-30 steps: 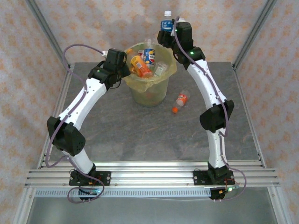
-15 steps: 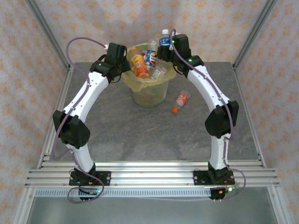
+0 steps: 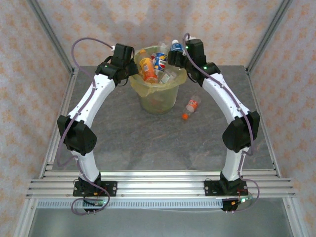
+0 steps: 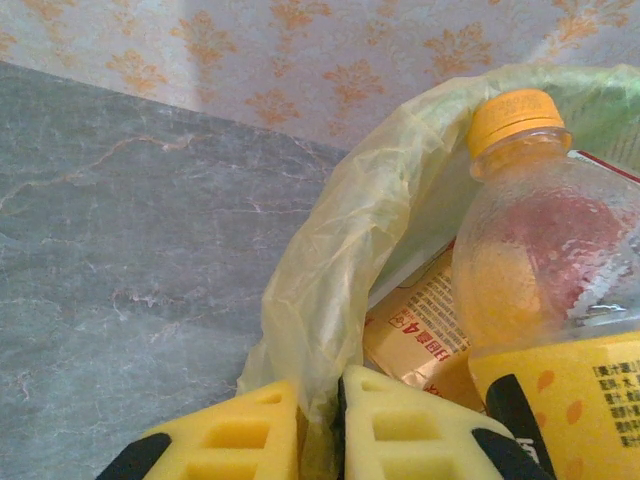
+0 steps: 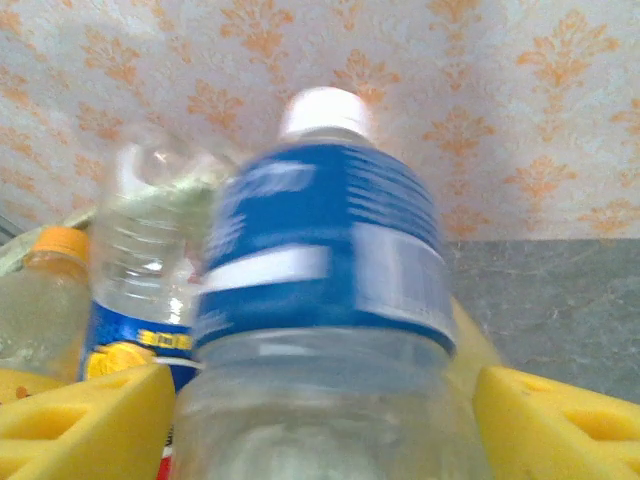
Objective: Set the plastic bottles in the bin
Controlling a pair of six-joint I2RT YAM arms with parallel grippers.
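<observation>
**Release over the bin.** My right gripper (image 5: 325, 415) has come down from above to the rim of the bin (image 3: 158, 101), its jaws spreading either side of the blue-labelled bottle (image 5: 320, 250); I cannot tell whether they still pinch it. My left gripper (image 4: 320, 405) stays clamped on the liner bag (image 4: 340, 250). One orange-capped bottle (image 3: 191, 106) remains on the table (image 3: 123, 133).
</observation>
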